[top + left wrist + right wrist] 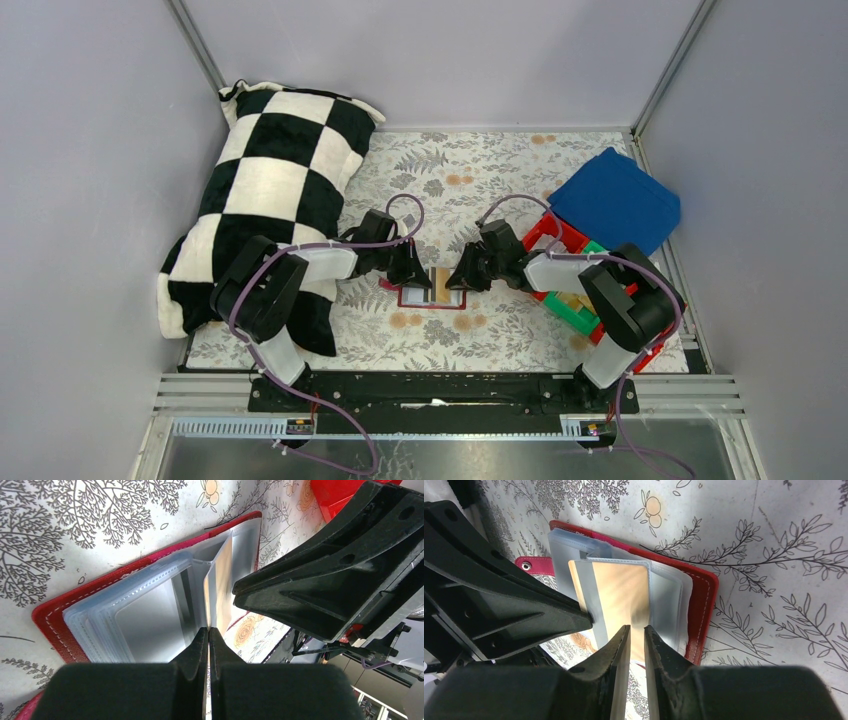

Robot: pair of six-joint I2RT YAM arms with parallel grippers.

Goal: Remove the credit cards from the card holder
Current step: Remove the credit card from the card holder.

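Now, card holder (pixel 432 303): lies open and flat on the floral tablecloth (pixel 480 170), at the middle of the table towards the near edge, directly between the two grippers; its red stitched cover (pixel 55 625) faces down.
Snap tab (pixel 531 566): sticks out from the holder's edge on the left arm's side, flat on the cloth.
Clear sleeves (pixel 150 610): fan out from the holder's spine in several leaves; most lie low, and one stands up.
Tan card (pixel 621 592): sits in the raised sleeve, with a grey stripe along one side, still joined to the holder.
Left gripper (pixel 208 630): fingers pressed fully together, pinching the thin edge of the raised leaf that carries the tan card.
Right gripper (pixel 636 629): fingers a narrow gap apart, the tips at the tan card's near edge; the card is blurred there, and no firm pinch shows.
Gripper spacing: the two sets of tips are close together over the holder, facing each other.
Checkered pillow (pixel 270 190): black and white, along the left side, partly under the left arm.
Red bin (pixel 548 232): at the right, behind the right arm.
Blue lid (pixel 615 200): tilted over the red bin's far end.
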